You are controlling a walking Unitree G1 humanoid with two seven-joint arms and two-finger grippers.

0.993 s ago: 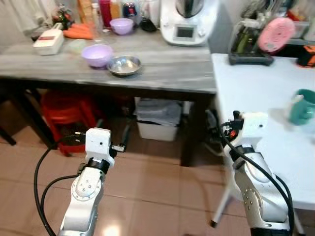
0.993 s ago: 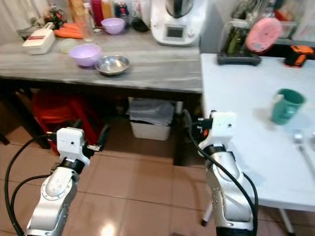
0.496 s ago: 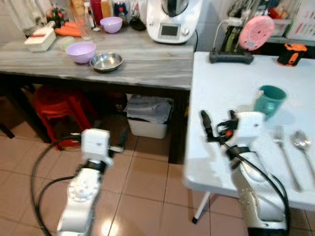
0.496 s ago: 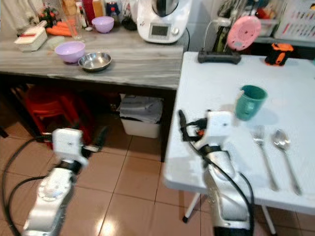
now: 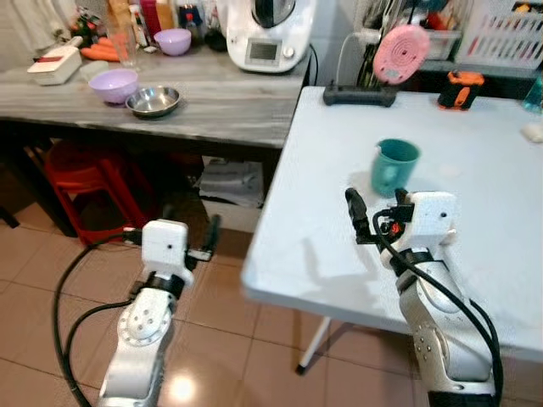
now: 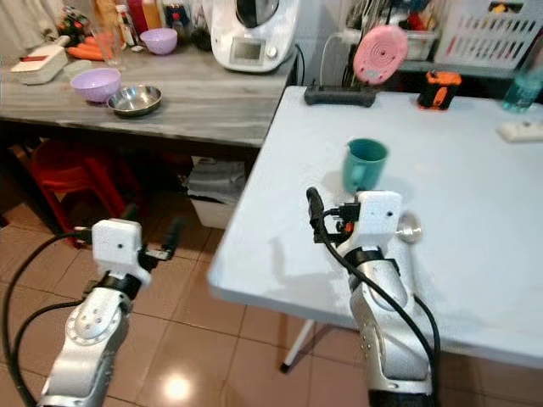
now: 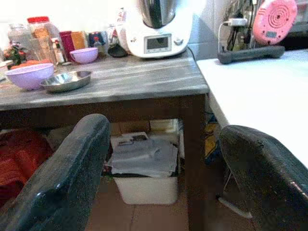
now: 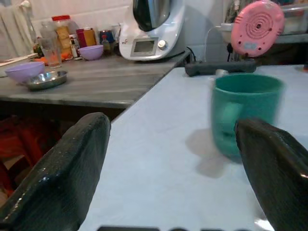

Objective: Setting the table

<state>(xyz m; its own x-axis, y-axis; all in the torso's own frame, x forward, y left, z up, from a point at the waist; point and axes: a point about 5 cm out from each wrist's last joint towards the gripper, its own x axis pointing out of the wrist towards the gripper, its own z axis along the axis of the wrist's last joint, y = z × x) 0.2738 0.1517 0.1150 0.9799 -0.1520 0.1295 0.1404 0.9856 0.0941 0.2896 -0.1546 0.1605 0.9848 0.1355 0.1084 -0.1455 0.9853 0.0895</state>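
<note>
A teal mug (image 5: 395, 165) stands upright on the white table (image 5: 475, 144), handle toward me. My right gripper (image 5: 369, 216) hovers over the table's near left part, a short way in front of the mug (image 8: 243, 113). Its fingers (image 8: 62, 178) are spread wide and hold nothing. The bowl of a silver spoon (image 6: 410, 226) peeks out beside the right wrist. My left gripper (image 5: 193, 227) hangs high over the tiled floor, left of the table. It is open and empty, and its fingers (image 7: 62, 183) point toward the counter.
A grey wooden counter (image 5: 221, 102) on the left carries a purple bowl (image 5: 113, 85), a steel bowl (image 5: 153, 101) and a white kitchen machine (image 5: 263, 34). Under it are a red stool (image 5: 85, 170) and a white bin (image 5: 229, 182). An orange tape measure (image 5: 458, 89) lies at the table's back.
The camera has swung right, so the white table and mug sit more central. My right gripper now hangs over the table. The fork seen half a second ago is behind my right arm.
</note>
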